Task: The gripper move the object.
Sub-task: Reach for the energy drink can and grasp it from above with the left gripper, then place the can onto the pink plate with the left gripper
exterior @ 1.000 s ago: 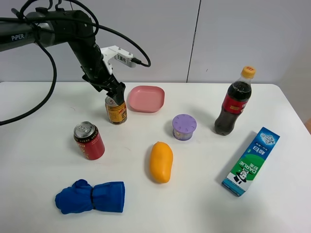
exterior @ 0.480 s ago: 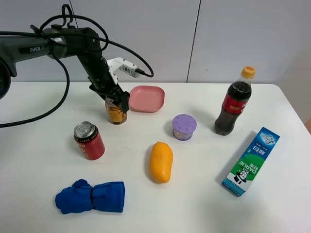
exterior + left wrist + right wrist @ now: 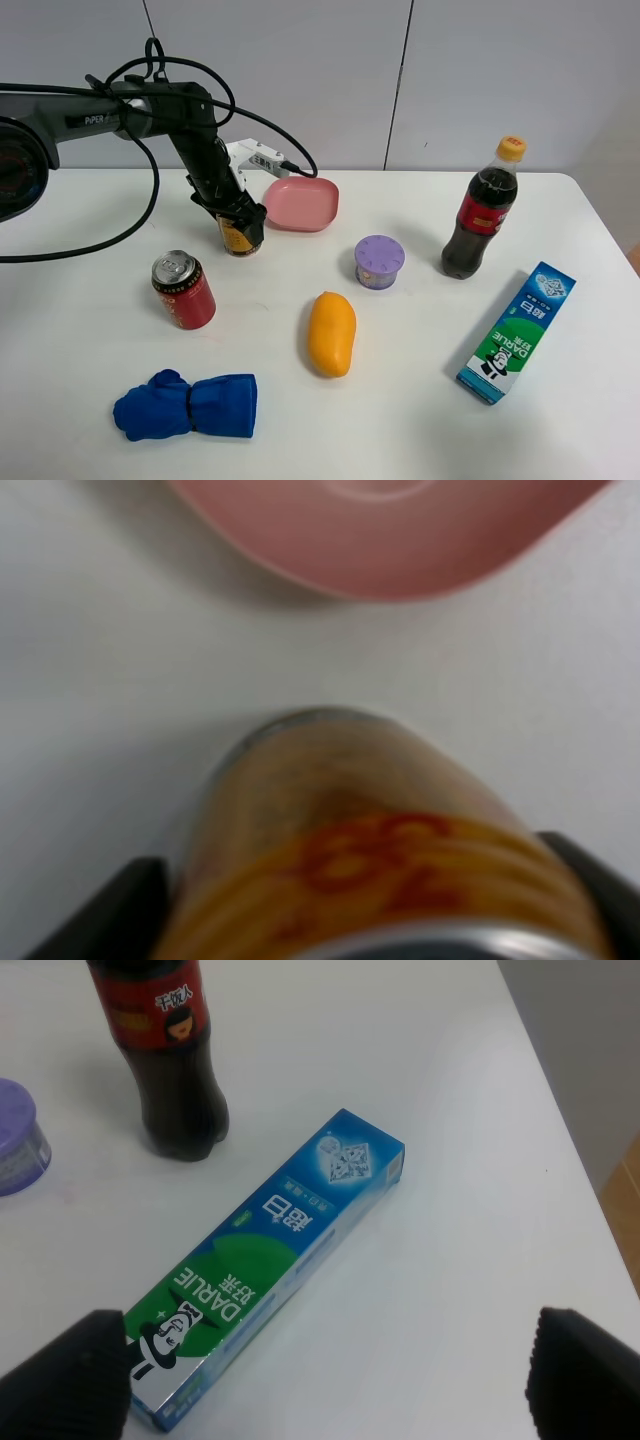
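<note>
The golden-yellow can [image 3: 241,238] with red markings stands upright on the white table, just left of the pink dish. My left gripper [image 3: 236,212] has come down over its top, and its black jaws stand on either side of the can. In the left wrist view the can [image 3: 370,820] fills the gap between the two fingers [image 3: 110,905], which sit at its sides. The left gripper [image 3: 350,905] is closing on the can. My right gripper [image 3: 330,1380] is open and empty, held up with the toothpaste box ahead of it.
A pink dish [image 3: 301,203] lies right beside the can. A red can [image 3: 183,290], a blue cloth [image 3: 187,405], a mango [image 3: 331,333], a purple tub [image 3: 380,262], a cola bottle [image 3: 482,210] and a toothpaste box [image 3: 516,333] stand around the table [image 3: 90,220].
My left arm has swung in and lowered, so the jaws now reach down around the yellow can. The can has stayed in place. Nothing else has moved.
</note>
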